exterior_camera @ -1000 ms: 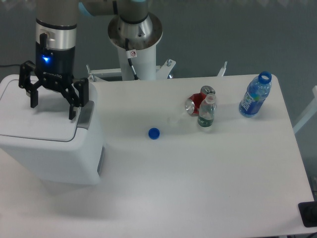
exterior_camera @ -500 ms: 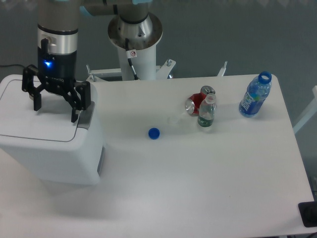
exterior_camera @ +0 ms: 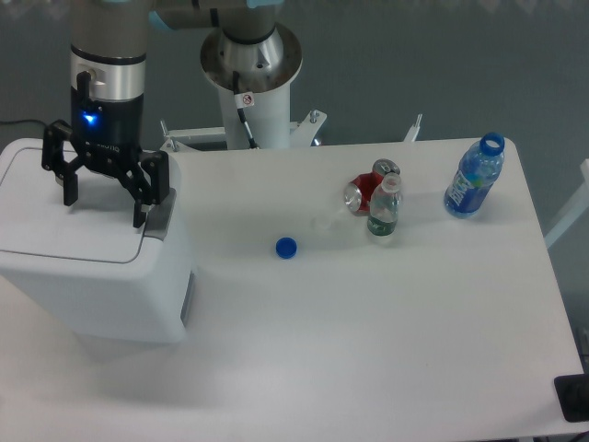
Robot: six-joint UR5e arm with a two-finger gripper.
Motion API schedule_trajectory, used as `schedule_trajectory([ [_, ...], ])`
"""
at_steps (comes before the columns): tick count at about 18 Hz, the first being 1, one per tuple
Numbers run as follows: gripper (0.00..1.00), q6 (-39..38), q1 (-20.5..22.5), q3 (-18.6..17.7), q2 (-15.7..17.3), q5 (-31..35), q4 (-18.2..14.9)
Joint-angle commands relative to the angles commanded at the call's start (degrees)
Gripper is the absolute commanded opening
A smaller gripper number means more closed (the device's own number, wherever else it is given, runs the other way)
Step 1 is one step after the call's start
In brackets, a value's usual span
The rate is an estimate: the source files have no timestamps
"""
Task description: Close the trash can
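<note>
Hovering spread claw (exterior_camera: 103,198) over trash can (exterior_camera: 92,276) lid's right edge.

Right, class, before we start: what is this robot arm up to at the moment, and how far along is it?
The single arm holds its gripper over the lid of the white trash can at the table's left edge, jaws spread open and gripping nothing. The lid looks flat and down, so the closing seems done or nearly so. Elsewhere on the table sit a loose blue cap, a red can lying beside a small clear bottle, and a capped blue bottle, all untouched.
</note>
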Motion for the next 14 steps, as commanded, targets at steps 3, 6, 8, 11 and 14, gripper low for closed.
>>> schedule_trajectory([
  [3, 1.00, 0.09, 0.09, 0.00, 0.00, -0.09, 0.00],
  [6, 1.00, 0.09, 0.09, 0.00, 0.09, -0.17, 0.00],
  [8, 1.00, 0.09, 0.26, 0.17, 0.52, -0.35, 0.00],
  [11, 1.00, 0.00, 0.70, 0.79, 2.89, -0.79, -0.18],
  [14, 1.00, 0.18, 2.81, 1.05, 4.57, -0.70, -0.26],
])
